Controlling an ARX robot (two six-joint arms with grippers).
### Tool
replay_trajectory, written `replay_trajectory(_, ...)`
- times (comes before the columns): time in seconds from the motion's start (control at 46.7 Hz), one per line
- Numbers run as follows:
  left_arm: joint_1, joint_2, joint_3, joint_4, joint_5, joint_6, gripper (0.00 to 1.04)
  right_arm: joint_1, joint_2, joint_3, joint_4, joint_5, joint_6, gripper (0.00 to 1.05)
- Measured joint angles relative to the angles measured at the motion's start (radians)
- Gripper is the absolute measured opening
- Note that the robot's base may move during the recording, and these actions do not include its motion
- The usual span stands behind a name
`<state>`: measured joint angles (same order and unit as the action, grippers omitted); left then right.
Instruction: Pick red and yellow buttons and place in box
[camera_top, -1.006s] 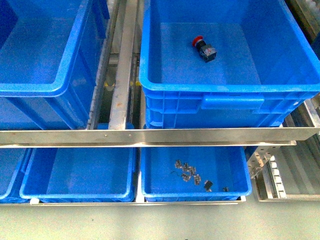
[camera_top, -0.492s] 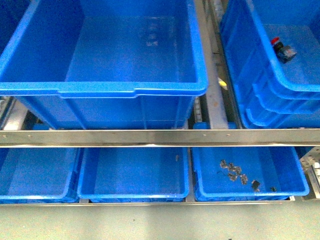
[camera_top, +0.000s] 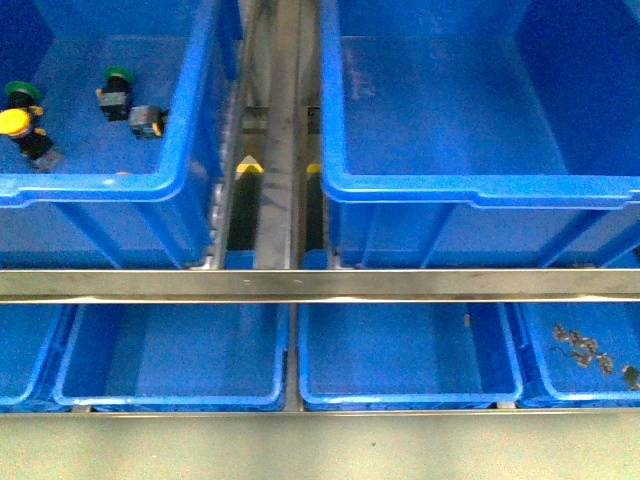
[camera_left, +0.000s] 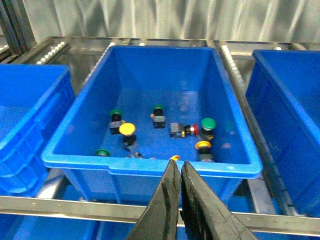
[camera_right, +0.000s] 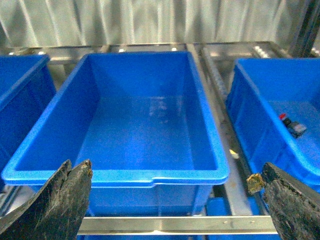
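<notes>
Step in hand: reaching for a pick. No button is held, and the left arm hangs just outside the near wall of the source crate (camera_left: 90, 161).
Left gripper (camera_left: 178, 167): its two black tapered fingers are pressed together with nothing between them, the tips level with the crate's near rim.
Right gripper (camera_right: 170, 176): spread wide and carrying nothing. It is poised before an empty crate (camera_right: 115, 175).
Front view: neither arm shows.
Yellow button (camera_left: 127, 129): a flat round cap on a black body, standing on the source crate's floor toward the near wall.
Yellow-orange button (camera_left: 203, 145): close to the near wall. A further orange bit at the rim is half hidden.
Red button (camera_left: 192, 130): lies on its side mid-floor, with its black body pointing away from the cap.
Green buttons (camera_left: 208, 123): several are scattered among the others, and they are to be left alone.
Box (camera_right: 305, 107): probably the crate beside the empty one, seen in the right wrist view. A lone red-capped switch (camera_right: 285, 118) already lies on its floor.
Next move, as I judge it: spread the left fingers, clear the rim, and come down over one cap. The neighbouring green ones stand near, so the closing needs care.
Materials: glossy moulded blue plastic with thick rolled rims. The smooth floors look slippery under small hard switches.
Frame: brushed steel rails (camera_top: 320, 285) run between the crates.
Below: shallower blue trays (camera_top: 170, 350), one holding small metal parts (camera_top: 585, 345).
</notes>
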<state>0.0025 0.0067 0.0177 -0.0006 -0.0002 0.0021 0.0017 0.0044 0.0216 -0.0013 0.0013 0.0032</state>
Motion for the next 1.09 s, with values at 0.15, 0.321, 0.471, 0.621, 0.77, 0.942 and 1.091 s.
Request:
replay_trajectory(0.15,-0.001,0.000,0.000,0.000,-0.008,0.000,0.03,-0.001,0.000,0.000,0.000,-0.010,0.000,0.99)
replay_trajectory(0.321,0.028,0.065,0.051,-0.138,0.103,-0.066,0.09,-0.001,0.000,0.000,-0.001,-0.005,0.000,0.99)
replay_trajectory(0.471,0.068,0.350,0.199,-0.521,0.233,-0.256,0.38,-0.001,-0.001,0.000,0.000,-0.002,0.000,0.99)
replay_trajectory(0.621,0.068,0.357,0.208,-0.529,0.240,-0.301,0.68,-0.001,-0.001,0.000,0.000,-0.001,0.000,0.99)
replay_trajectory(0.77,0.068,0.358,0.212,-0.529,0.239,-0.309,0.98,-0.002,0.000,0.000,0.000,-0.002,0.000,0.99)
replay_trajectory(0.942,0.068,0.358,0.212,-0.529,0.240,-0.312,0.97,-0.001,0.000,0.000,0.000,-0.002,0.000,0.99)
replay_trajectory(1.091,0.068,0.358,0.212,-0.529,0.239,-0.312,0.97,-0.001,0.000,0.000,0.000,-0.002,0.000,0.99)
